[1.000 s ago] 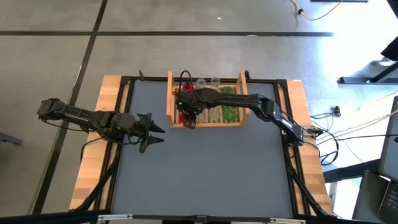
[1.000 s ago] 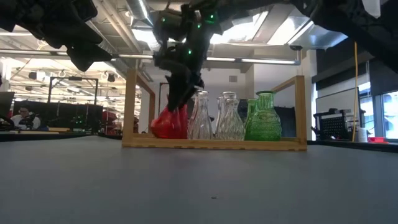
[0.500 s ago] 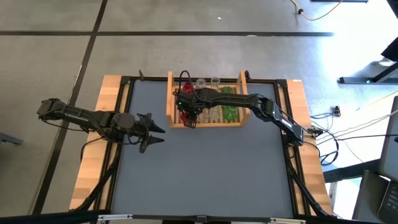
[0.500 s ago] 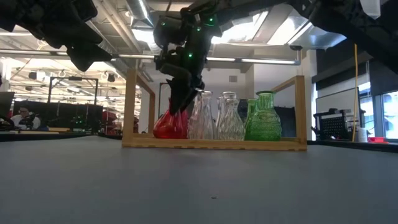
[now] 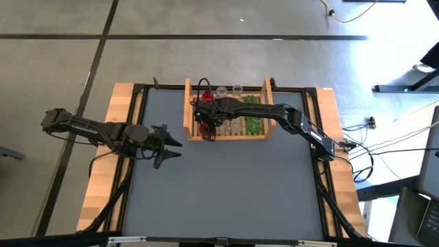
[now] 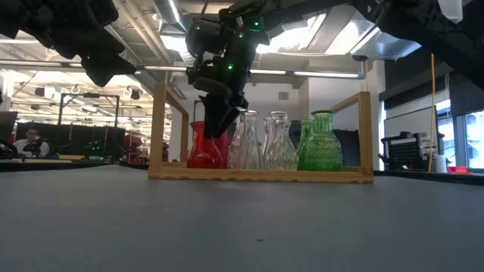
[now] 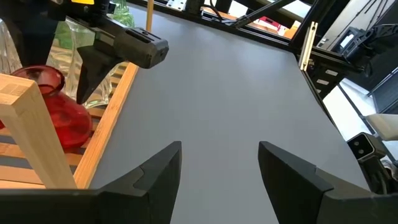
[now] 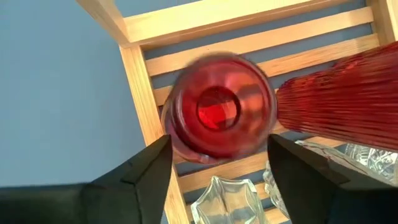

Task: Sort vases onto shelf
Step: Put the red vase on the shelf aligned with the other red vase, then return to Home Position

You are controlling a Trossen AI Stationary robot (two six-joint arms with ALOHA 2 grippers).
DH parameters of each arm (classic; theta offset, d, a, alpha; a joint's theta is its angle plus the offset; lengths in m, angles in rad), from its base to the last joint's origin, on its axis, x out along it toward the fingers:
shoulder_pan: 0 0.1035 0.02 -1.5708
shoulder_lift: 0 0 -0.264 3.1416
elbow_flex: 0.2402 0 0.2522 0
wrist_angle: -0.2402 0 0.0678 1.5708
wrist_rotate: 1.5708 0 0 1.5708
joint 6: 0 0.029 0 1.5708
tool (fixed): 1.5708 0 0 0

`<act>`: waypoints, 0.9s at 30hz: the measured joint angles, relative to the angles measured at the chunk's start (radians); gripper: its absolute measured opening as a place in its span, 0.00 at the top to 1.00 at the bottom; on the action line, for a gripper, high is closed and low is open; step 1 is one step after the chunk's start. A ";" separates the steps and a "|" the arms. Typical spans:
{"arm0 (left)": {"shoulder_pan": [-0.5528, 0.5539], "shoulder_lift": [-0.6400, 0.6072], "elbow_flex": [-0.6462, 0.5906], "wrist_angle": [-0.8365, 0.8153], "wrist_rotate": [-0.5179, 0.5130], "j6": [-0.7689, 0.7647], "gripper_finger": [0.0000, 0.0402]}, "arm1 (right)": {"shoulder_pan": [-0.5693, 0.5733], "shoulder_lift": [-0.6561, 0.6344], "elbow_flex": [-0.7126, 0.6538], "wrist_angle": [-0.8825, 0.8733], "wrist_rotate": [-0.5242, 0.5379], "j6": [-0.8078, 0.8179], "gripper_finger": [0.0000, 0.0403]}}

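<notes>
The wooden shelf (image 5: 186, 110) stands at the table's far middle. A round red vase (image 8: 217, 109) stands upright on the slats at its left end; it also shows in the low view (image 6: 203, 147) and the left wrist view (image 7: 53, 115). My right gripper (image 8: 221, 165) hangs over it, open, one finger on either side of the vase's top. A ribbed red vase (image 8: 336, 93), clear vases (image 6: 243, 143) and green vases (image 6: 321, 143) stand beside it. My left gripper (image 5: 170, 147) is open and empty over the table's left half. My right gripper points down over the red vase, its fingers (image 8: 146, 171) on either side of the vase's upper part (image 8: 177, 134). I cannot tell whether they touch it. The vase stands upright with its base on the shelf's slats.
The shelf's raised left board (image 7: 37, 137) stands close beside the red vase. Two clear vases (image 5: 229, 89) show at the shelf's far edge. The grey table top (image 5: 226, 185) lies bare in front of the shelf.
The red vase under my right gripper has gone from tilted to upright and now stands on the shelf's left end. My right gripper has stayed over it with little movement.
</notes>
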 joint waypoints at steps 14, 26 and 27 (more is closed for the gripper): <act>0.000 0.001 0.000 0.022 -0.053 0.003 0.49 | 0.026 -0.025 0.139 -0.129 0.009 -0.027 0.38; 0.000 0.018 0.001 0.023 -0.124 0.008 0.49 | 0.152 -0.227 0.130 -0.325 0.068 -0.030 0.45; 0.000 0.022 0.001 0.022 -0.124 0.010 0.49 | 0.162 -0.236 0.130 -0.335 0.068 -0.028 0.46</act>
